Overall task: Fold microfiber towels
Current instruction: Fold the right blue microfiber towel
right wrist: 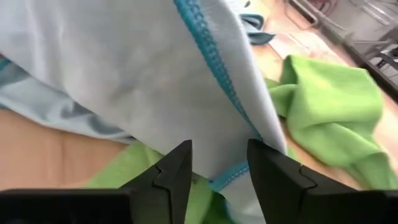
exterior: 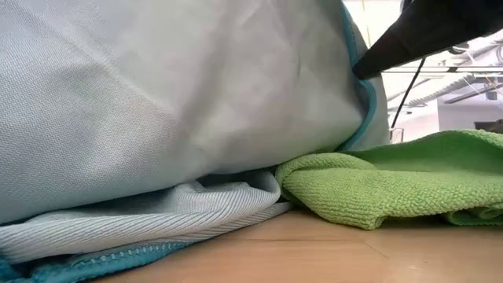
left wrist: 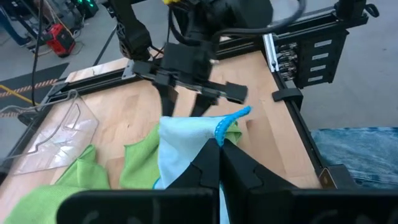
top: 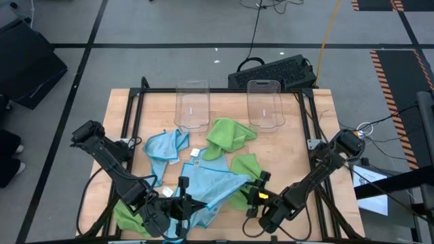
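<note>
1. Light blue microfiber, edged in teal stitching: the light blue towel [top: 207, 184] is held up over the near middle of the wooden table [top: 298, 146], between the two grippers; green towels show beside and under it.
2. The left gripper [left wrist: 219, 152], at the towel's near left edge in the high view, has its fingers pressed together on a corner of the light blue towel, which stands up from between them in the left wrist view.
3. The right gripper [right wrist: 219, 163] sits at the towel's right corner; its fingers are at the towel's stitched hem, though whether they hold it cannot be judged.
4. A second blue towel [top: 165, 146] and a lime green towel [top: 227, 135] lie farther back; two clear plastic bins [top: 192, 105] stand at the far edge.
</note>
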